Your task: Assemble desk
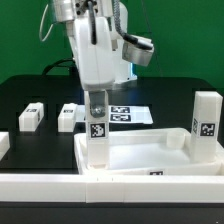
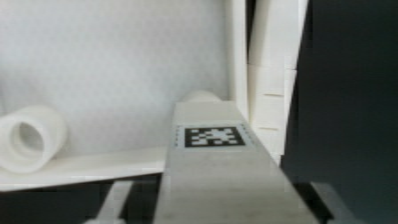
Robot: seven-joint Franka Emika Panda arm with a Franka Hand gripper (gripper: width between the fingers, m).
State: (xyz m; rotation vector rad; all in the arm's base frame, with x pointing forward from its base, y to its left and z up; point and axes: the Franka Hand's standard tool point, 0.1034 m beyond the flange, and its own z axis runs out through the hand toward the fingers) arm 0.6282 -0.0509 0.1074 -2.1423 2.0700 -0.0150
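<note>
Your gripper (image 1: 97, 106) is closed on a white square leg (image 1: 97, 142), which it holds upright with the fingers on either side of its upper part. The leg's black-and-white tag (image 1: 98, 128) faces the exterior camera. The leg stands at the corner of the white tabletop (image 1: 150, 158) on the exterior view's left, but you cannot tell from here whether its lower end touches the panel. In the wrist view, the leg (image 2: 217, 160) runs out from between the fingers (image 2: 118, 200) over the tabletop's flat inside (image 2: 125, 60), close to the raised rim (image 2: 267, 70). A round socket (image 2: 25, 140) sits off to one side, clear of the leg. A second leg (image 1: 207, 122) stands upright at the tabletop's corner on the exterior view's right. A third leg (image 1: 31, 117) and a fourth leg (image 1: 68, 116) lie on the black table (image 1: 30, 92), well apart from the tabletop. The marker board (image 1: 133, 114) lies flat behind the gripper.
</note>
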